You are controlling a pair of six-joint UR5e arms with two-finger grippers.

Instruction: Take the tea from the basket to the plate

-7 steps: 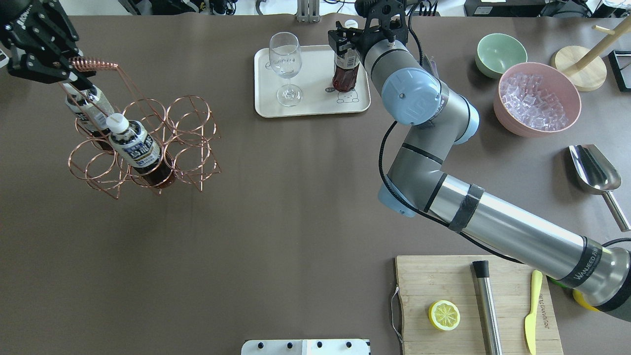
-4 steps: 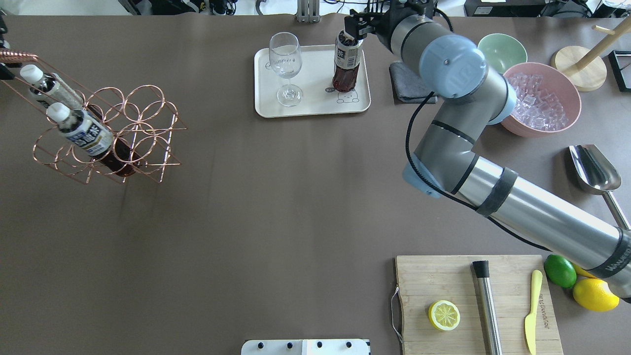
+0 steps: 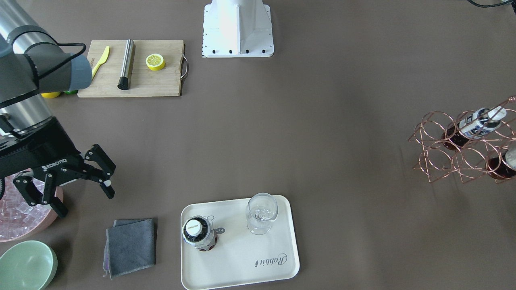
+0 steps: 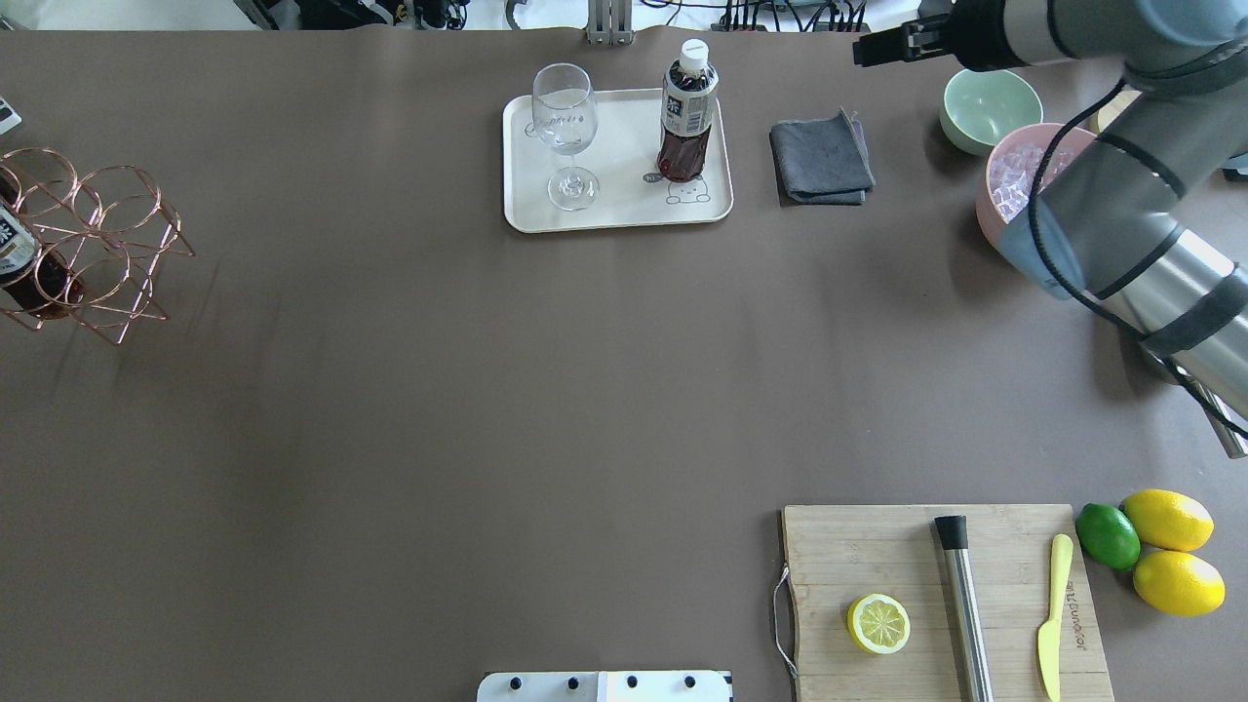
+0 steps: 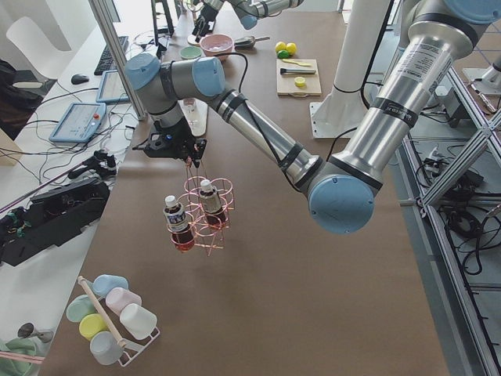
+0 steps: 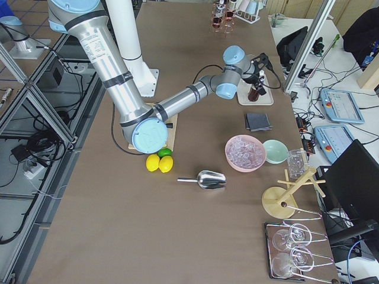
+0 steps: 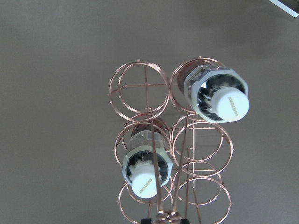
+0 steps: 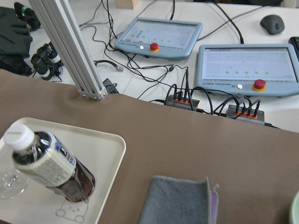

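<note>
One tea bottle [image 4: 685, 122] stands upright on the cream plate [image 4: 624, 200] next to the bear drawing; it also shows in the front view [image 3: 197, 233] and the right wrist view [image 8: 46, 163]. My right gripper [image 3: 86, 204] is open and empty, well away from the plate, over the pink bowl's edge. The copper basket [image 4: 97, 244] is at the table's far left and holds two more tea bottles [image 7: 217, 95] [image 7: 145, 165]. My left gripper [image 5: 188, 155] is shut on the basket's handle [image 7: 163, 215] from above.
A wine glass [image 4: 565, 127] stands on the plate. A grey cloth [image 4: 821, 161] lies right of the plate, then a green bowl [image 4: 990, 102] and a pink bowl of ice [image 4: 1014, 175]. A cutting board [image 4: 936, 595] with lemon half, steel rod and knife is front right.
My right gripper let go of the tea on the plate and drew back to the right. My left gripper carried the basket further left, toward the table's edge.
</note>
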